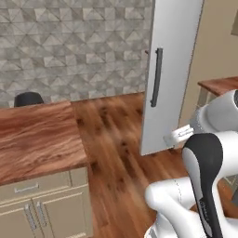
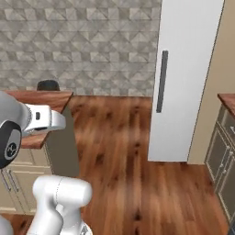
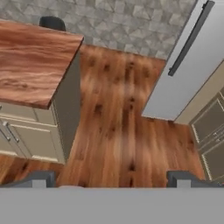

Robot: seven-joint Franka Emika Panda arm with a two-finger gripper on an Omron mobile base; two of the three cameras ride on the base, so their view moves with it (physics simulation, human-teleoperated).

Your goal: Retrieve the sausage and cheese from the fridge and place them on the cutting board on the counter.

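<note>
Tool (image 3: 112, 178): I read it as spread wide, nothing between the tips; in the hand view the two dark fingertips (image 3: 38, 178) stand far apart at the 6 o'clock edge, above bare floor.
Fridge (image 1: 172, 69): light-grey door panel, closed face toward me, at 1 o'clock in the left base view; in the right base view it stands at 1 o'clock too, and in the hand view it leans across the 2 o'clock corner.
Fridge handle (image 1: 156, 76): dark vertical bar on the door's left half, upright in both base views, slanted in the hand view.
Counter (image 1: 37, 139): glossy reddish-brown wood-grain top at 9 o'clock in the left base view, well apart from the fridge with open floor between; at 10 o'clock in the hand view.
Cabinets (image 1: 42, 207): beige drawer and doors with small bar pulls under the counter top, at 7 o'clock in the left base view.
Dark rounded object (image 1: 28, 98): sits at the far edge of the counter, against the wall; I cannot tell what it is.
Floor (image 2: 124, 160): reddish wood planks, from the counter to the fridge foot.
Wall (image 2: 78, 41): grey tile in a triangle pattern, across 12 o'clock.
Second cabinet run (image 2: 222, 151): grey-beige doors with a wood top at 3 o'clock in the right base view, just right of the fridge.
Arm (image 1: 204, 176): white links with a dark joint, at 5 o'clock in the left base view.
</note>
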